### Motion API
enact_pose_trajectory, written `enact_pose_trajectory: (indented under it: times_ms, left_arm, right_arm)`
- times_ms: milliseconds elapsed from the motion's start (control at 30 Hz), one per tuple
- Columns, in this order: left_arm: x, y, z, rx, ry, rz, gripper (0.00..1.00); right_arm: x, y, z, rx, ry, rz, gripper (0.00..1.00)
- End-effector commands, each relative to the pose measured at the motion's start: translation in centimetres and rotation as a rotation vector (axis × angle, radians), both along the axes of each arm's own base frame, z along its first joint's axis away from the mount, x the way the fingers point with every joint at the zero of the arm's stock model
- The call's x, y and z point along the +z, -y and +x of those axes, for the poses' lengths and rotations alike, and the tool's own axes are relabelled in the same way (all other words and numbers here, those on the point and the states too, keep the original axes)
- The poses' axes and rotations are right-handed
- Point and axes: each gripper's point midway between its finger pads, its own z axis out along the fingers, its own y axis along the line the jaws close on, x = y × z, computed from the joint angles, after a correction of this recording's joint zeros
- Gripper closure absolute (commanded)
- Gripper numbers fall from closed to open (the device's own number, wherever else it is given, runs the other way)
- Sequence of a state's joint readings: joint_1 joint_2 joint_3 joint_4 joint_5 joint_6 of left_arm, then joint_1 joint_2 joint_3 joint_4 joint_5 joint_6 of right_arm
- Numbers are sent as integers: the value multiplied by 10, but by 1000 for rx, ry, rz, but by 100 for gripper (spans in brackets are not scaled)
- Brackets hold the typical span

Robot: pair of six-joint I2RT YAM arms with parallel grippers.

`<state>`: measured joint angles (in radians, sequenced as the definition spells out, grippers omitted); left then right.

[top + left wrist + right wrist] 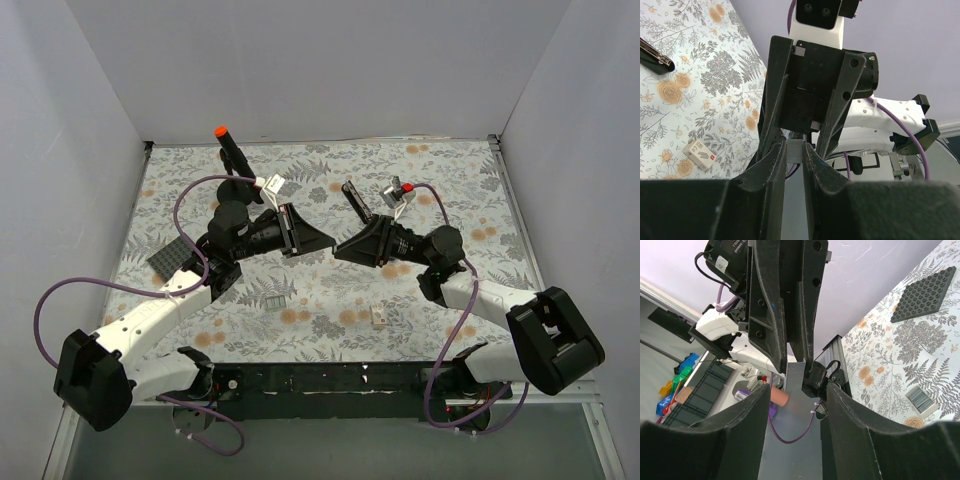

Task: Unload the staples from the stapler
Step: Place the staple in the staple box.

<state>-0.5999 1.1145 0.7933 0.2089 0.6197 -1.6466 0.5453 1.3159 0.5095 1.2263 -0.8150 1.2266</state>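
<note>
The stapler (356, 203) is a slim black bar lying on the floral cloth behind my grippers. One end of it shows at the top left of the left wrist view (655, 57). My left gripper (322, 240) is shut on a thin silvery strip (795, 151), held off the table. My right gripper (345, 248) faces it tip to tip and is open, its jaws wide apart and empty (799, 390). In the right wrist view the left gripper's fingers (770, 325) hang just beyond my open jaws.
A black post with an orange tip (228, 145) stands at the back left. A dark studded plate (170, 258) lies at the left. A small white box with a red mark (379, 316) lies near the front. White walls enclose the table.
</note>
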Motion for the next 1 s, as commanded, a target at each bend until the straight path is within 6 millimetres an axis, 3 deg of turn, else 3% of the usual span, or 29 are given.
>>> enact_pose_trajectory:
  times_ms: [0, 233, 367, 633, 967]
  left_arm:
    - [8, -1, -9, -28, 35, -23, 83]
    - [6, 0, -9, -30, 30, -25, 83]
    - [6, 1, -9, -37, 29, -25, 83]
    - [5, 1, -9, -36, 28, -28, 83]
    - [3, 0, -10, -33, 27, -27, 81]
  right_arm:
    - [26, -1, -3, 10, 97, 60, 44]
    - [28, 0, -4, 17, 95, 80, 47]
    - [29, 0, -5, 20, 95, 85, 55]
    - [30, 0, -7, 24, 98, 93, 60]
    - [30, 2, -9, 22, 97, 110, 72]
